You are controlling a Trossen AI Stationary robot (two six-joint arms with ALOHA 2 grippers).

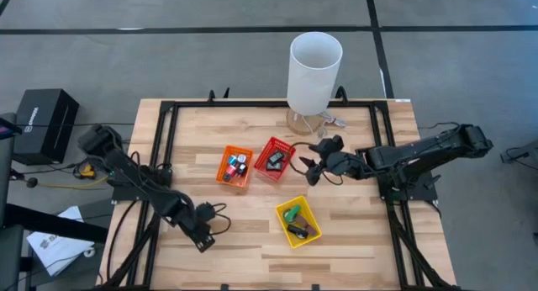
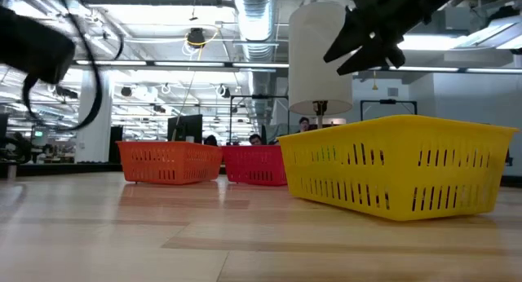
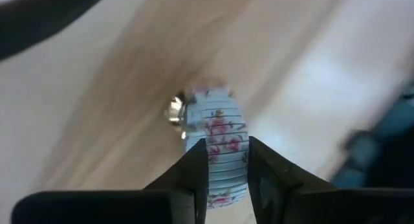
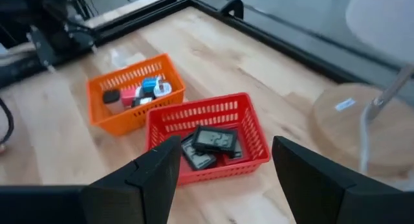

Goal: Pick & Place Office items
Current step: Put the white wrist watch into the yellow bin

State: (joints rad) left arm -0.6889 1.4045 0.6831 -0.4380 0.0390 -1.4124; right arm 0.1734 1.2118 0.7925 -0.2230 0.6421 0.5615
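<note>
Floral-patterned tape roll (image 3: 220, 146) sits gripped between the left gripper's (image 3: 226, 160) fingers.

Open-plan robotics lab (exposed ceiling ducts (image 2: 245, 13), monitors, framed wooden table (image 1: 252, 257)).

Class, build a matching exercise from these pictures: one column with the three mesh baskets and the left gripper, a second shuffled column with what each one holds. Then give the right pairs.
Column 1:
1. orange basket
2. red basket
3. yellow basket
4. left gripper

Column 2:
A. green ring and a black item
B. small round pink, blue, white and black items
C. flowered tape roll
D. dark gadgets with grey screens

Pairs: 1-B, 2-D, 3-A, 4-C
</note>
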